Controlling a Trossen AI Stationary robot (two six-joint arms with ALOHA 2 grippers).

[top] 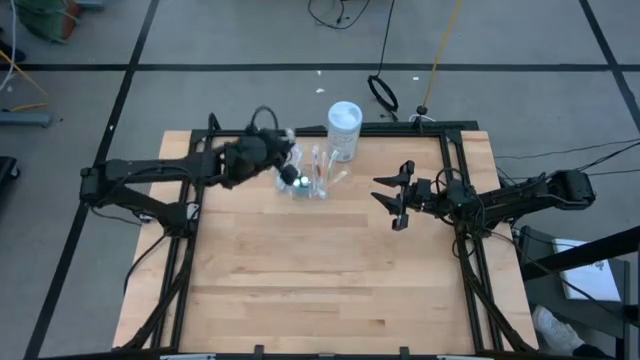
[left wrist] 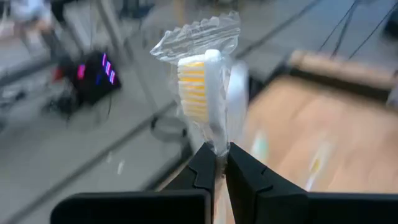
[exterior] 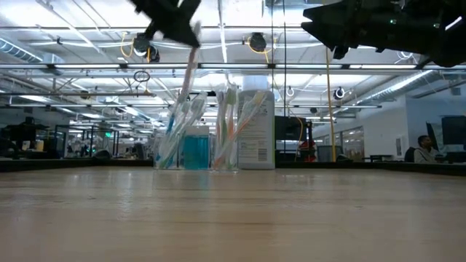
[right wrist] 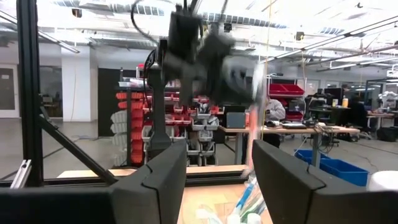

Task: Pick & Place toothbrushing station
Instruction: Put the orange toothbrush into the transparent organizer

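Station [top: 312, 177] stands at the worktop's [top: 320, 280] far edge, just beside a white tub [top: 344, 128]. Left hand [left wrist: 219, 163] above it pinches a wrapped toothbrush [left wrist: 202, 93]. Right hand [top: 394, 200] hovers wide apart, holding nothing.

left arm: it reaches from the left edge of the table toward the far middle, with the wrist raised above the table top.
left gripper [left wrist: 219, 163]: the two dark fingers are pressed together on a wrapped toothbrush [left wrist: 202, 87], and its yellow bristle head stands up past the fingertips.
left gripper height: in the low view it hangs high, near the upper edge.
right arm: it comes in from the right edge of the table, stretched almost level, pointing to the left arm.
right gripper [top: 392, 203]: the fingers stand wide apart with nothing between them.
right gripper place: over the right half of the table, well apart from the left gripper.
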